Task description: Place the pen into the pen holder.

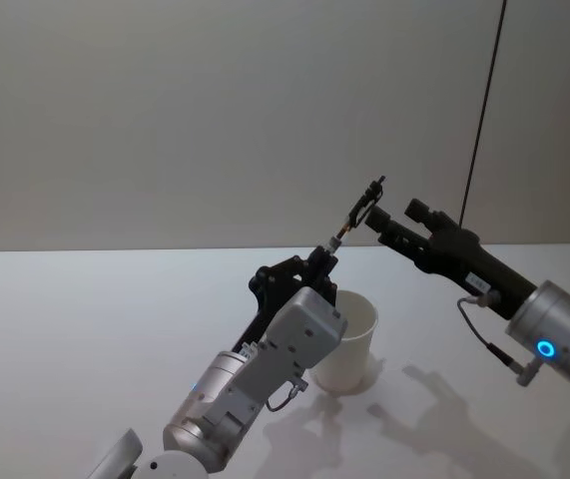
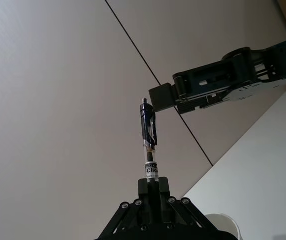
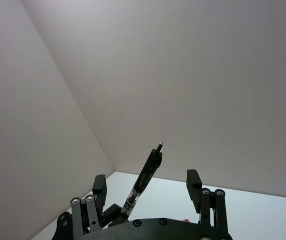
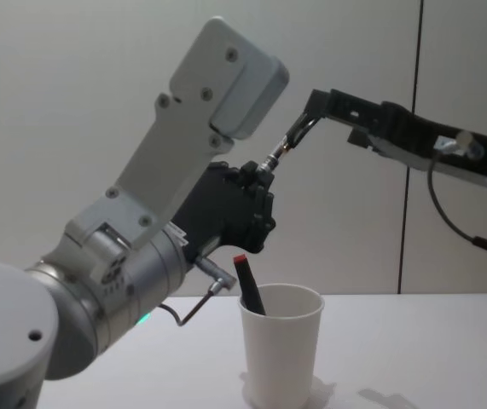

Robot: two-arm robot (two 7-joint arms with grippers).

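Two grippers, two pens, one paper cup, and one of the pens is held up in the air between the arms.

The left gripper (image 2: 153, 184) has its two fingers (image 2: 144, 188) pressed onto the lower end of the pen (image 2: 149, 131). The pen sticks straight out past those fingertips, clip end farthest from them, well above the bench (image 1: 85, 329). The right gripper (image 3: 147, 181) has its two fingers (image 3: 100, 186) spread wide, one on each side of the pen's upper end, with a gap showing on both sides. One fingertip sits just beside the clip end. Below the left fingers stands the single pen holder (image 4: 281, 358), a white paper cup upright on the bench. A second pen (image 4: 248, 285), dark with a red end, leans inside it, its top above the rim.
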